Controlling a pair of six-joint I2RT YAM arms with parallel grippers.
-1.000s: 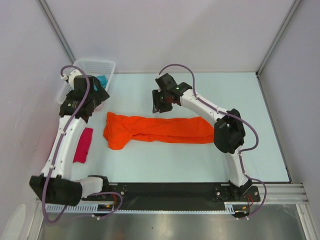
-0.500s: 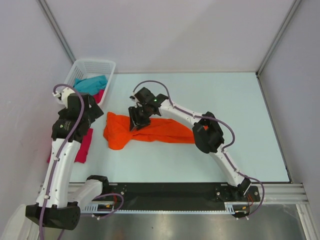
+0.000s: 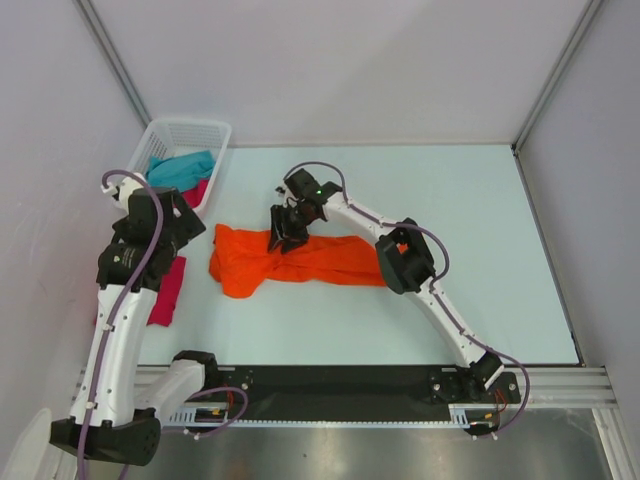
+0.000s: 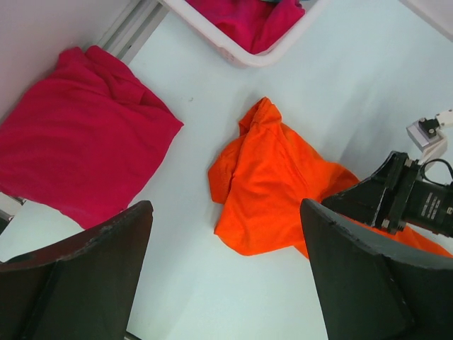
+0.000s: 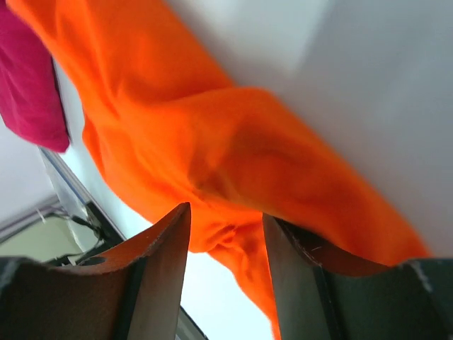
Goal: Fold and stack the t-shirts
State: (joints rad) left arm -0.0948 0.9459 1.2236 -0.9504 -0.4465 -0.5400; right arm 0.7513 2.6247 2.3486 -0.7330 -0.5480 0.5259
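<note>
Counter point(image 3: 480, 250): pale mint, matte, smooth, rectangular, fills most of the top view.

Walls: three plain panels, pale grey with a lilac tint. Back wall point(image 3: 340, 60) meets the counter's far edge. Left wall point(image 3: 50, 120) and right wall point(image 3: 600, 200) close in the sides.

Frame: a bare metal post at each back corner, left post point(image 3: 116, 62) and right post point(image 3: 565, 60).

Near edge: black strip point(image 3: 340, 380) along the counter front, a ribbed silver rail point(image 3: 560, 385) beside it, then a brushed metal sheet point(image 3: 340, 455) below.

Light: even and diffuse, from overhead. Shadows soft and short.
</note>
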